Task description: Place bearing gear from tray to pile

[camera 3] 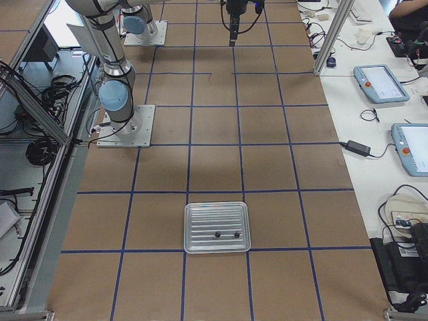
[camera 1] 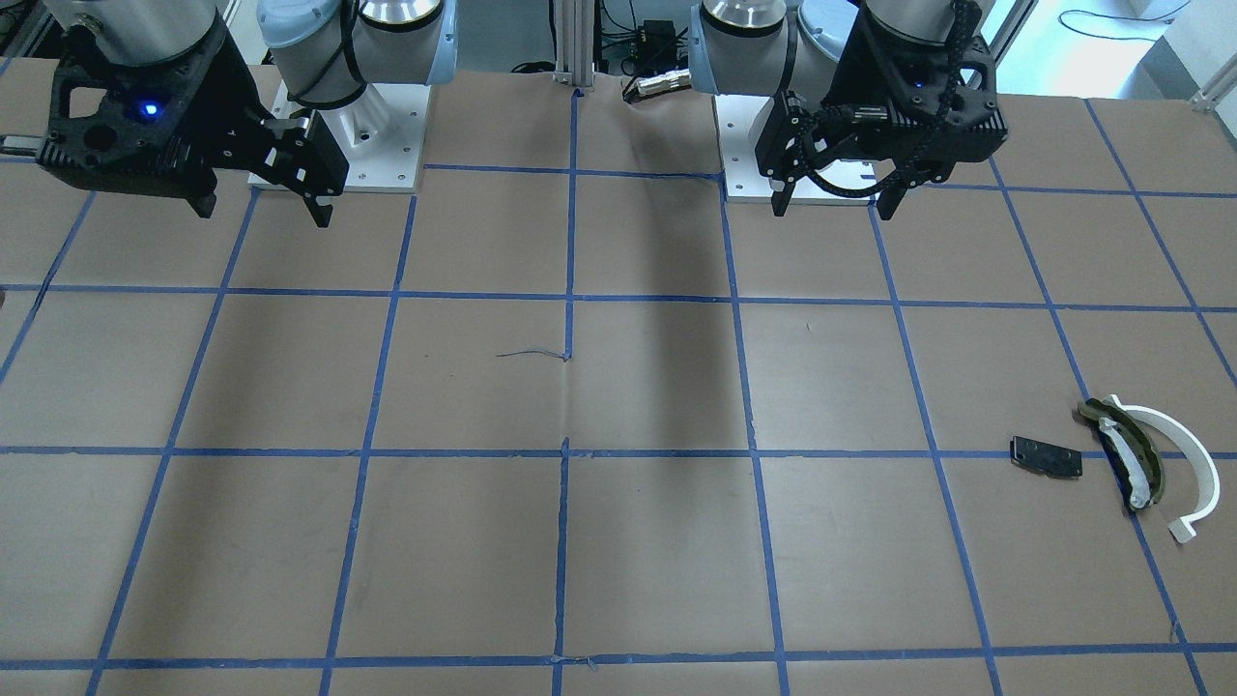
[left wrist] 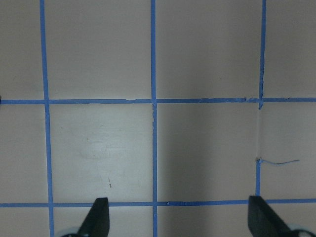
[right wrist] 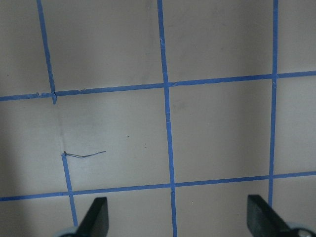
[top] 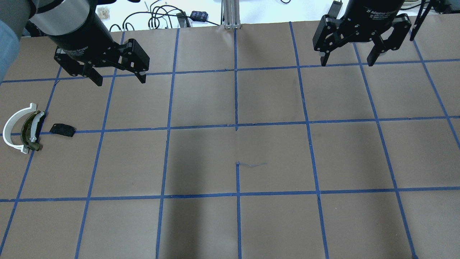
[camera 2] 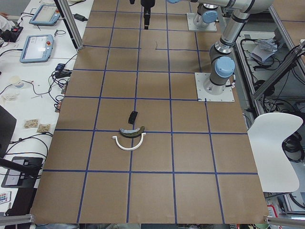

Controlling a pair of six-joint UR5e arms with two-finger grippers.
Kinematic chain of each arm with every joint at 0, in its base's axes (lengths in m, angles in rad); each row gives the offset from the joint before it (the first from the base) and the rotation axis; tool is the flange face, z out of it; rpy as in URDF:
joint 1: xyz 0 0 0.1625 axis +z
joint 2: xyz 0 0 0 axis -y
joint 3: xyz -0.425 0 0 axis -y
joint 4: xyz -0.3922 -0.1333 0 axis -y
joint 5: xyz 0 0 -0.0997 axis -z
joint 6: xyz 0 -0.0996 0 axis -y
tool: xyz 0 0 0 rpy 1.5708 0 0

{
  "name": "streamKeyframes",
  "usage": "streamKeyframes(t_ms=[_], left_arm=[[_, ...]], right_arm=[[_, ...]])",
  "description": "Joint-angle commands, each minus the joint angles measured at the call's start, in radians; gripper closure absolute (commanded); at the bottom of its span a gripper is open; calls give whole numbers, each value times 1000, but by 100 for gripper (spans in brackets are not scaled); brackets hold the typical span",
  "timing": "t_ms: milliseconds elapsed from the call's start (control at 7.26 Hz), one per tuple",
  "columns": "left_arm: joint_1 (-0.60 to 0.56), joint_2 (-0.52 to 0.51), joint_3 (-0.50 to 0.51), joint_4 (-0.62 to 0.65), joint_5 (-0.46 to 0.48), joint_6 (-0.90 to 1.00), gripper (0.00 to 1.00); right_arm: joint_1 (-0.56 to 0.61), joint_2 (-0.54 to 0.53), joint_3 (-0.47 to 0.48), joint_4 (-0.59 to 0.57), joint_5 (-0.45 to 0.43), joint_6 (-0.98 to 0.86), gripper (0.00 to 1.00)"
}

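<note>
The pile lies on the table's left end: a white half-ring (top: 9, 129), a dark olive curved piece with white padding (top: 30, 131) and a small black plate (top: 62, 129). It also shows in the front-facing view (camera 1: 1131, 454) and in the exterior left view (camera 2: 129, 136). A metal tray (camera 3: 214, 217) shows only in the exterior right view, near the table's right end. Two small dark parts (camera 3: 217, 235) lie in it. My left gripper (top: 120, 81) hangs open and empty above the table, behind the pile. My right gripper (top: 348, 63) hangs open and empty at the back right.
Brown paper with a blue tape grid covers the table (top: 237, 162). Both arm bases (camera 1: 338, 145) stand on white plates at the robot's edge. A side desk with tablets (camera 3: 381, 83) and cables runs along the operators' side. A white chair (camera 2: 276, 143) stands behind the robot.
</note>
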Motion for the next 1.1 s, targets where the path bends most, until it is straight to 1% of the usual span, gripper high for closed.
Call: streamKeyframes(t_ms=[0,413,551,826,964], left_arm=[[6,-17,14,-3,-27,-91,0],[5,-17,13,-2,-18,-60,0],[6,-17,13,-2,-18,-58,0],[6,-13,16,-5,-14,-20,0],[5,-20,19,-5,1,36,0]], right_arm=[[0,-1,0,10,-3,-2,0],[2,-1,0,15,-4,-36,0],[6,-3,-18,6,-26,-89,0],[3,-6,-49,-14,-3,-79,0],[-7,-8,-51,-14,-23,-76,0]])
